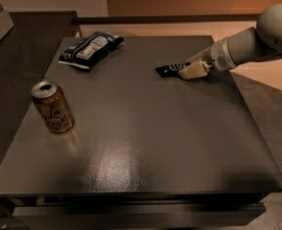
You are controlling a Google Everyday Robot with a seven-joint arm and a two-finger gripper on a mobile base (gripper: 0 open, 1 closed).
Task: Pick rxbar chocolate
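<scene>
Room: warm tan wall and pale floor behind; a dark counter [21, 51] runs along the left side.
Surface: low dark table [131, 171], matte with a soft sheen near the front edge.
Rxbar chocolate [165, 70]: flat black wrapper lying on the far right part of the table, well apart from the other items.
Gripper [191, 70]: down at table level, right at the bar's right-hand end. It looks to be touching or overlapping the bar, but I cannot tell from where I stand whether it is clamped or loose.
Arm [246, 44]: reaches in low from the right, wrist angled toward the bar.
Other items: tan drink can [52, 108] upright near the left edge; puffy blue and white snack bag [90, 49] at the far left corner.
Step in hand: my guess is the grasp itself, with approach done and lift not yet begun.
Next move: open the fingers, with the bar still on the table. A flat, slick bar could slide away along the tabletop.
</scene>
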